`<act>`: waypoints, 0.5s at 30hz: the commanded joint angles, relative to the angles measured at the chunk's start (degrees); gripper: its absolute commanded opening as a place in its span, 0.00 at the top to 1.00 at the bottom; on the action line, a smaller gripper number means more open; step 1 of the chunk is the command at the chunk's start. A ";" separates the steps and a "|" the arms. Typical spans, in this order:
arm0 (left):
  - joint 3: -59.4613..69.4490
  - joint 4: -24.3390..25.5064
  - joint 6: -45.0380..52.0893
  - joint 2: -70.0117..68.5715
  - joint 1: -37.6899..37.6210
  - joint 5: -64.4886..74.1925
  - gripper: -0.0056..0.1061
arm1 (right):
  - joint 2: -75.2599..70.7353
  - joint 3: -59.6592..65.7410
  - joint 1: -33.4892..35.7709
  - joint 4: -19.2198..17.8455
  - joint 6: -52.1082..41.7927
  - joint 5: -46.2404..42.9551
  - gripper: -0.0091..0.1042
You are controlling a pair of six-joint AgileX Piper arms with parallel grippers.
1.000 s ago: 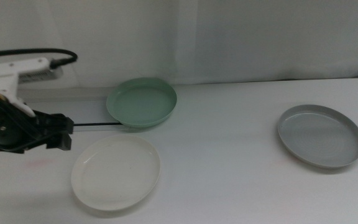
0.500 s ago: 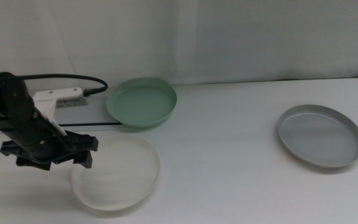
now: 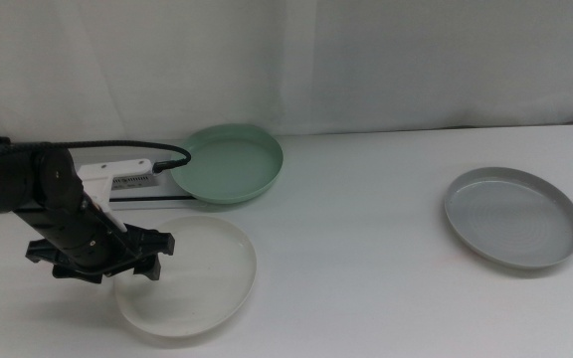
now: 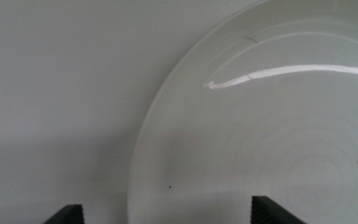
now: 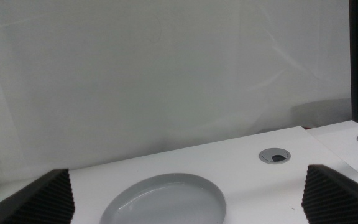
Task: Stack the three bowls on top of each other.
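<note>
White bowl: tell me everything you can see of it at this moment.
The white bowl is shallow, round and plate-like with a low rim, glossy like plastic, empty, lying flat on the table's near left. The left gripper, jaws open, straddles its left rim; contact cannot be told. The mint green bowl lies apart behind it.

Lab-like test bench — white table point(image 3: 366, 239), white curtain point(image 3: 366, 60) backdrop.

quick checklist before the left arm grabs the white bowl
1. Left gripper over the white bowl's near-left rim: ok.
2. Jaws open, rim between them in the left wrist view: ok.
3. Jaws low enough to grip: cannot tell.
4. White bowl empty: ok.
5. Mint green bowl and grey bowl apart from it, unstacked: ok.
6. Right gripper away from the white bowl, looking at the grey one: ok.
</note>
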 commanded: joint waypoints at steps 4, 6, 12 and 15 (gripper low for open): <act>0.70 -0.17 -1.03 0.11 -0.31 -1.58 0.47 | -1.99 0.27 -0.30 -0.25 -0.18 -0.82 0.02; 0.70 -0.17 -1.76 0.11 -0.31 -1.47 0.60 | -1.99 0.27 -0.30 -0.25 -0.18 -0.82 0.02; 0.70 -0.17 -5.82 0.11 -0.31 -1.47 0.70 | -1.99 0.27 -0.30 -0.25 -0.18 -0.82 0.02; 0.70 -0.17 -7.45 0.62 -0.31 -1.35 0.74 | -1.99 0.27 -0.30 -0.25 -0.18 -0.82 0.02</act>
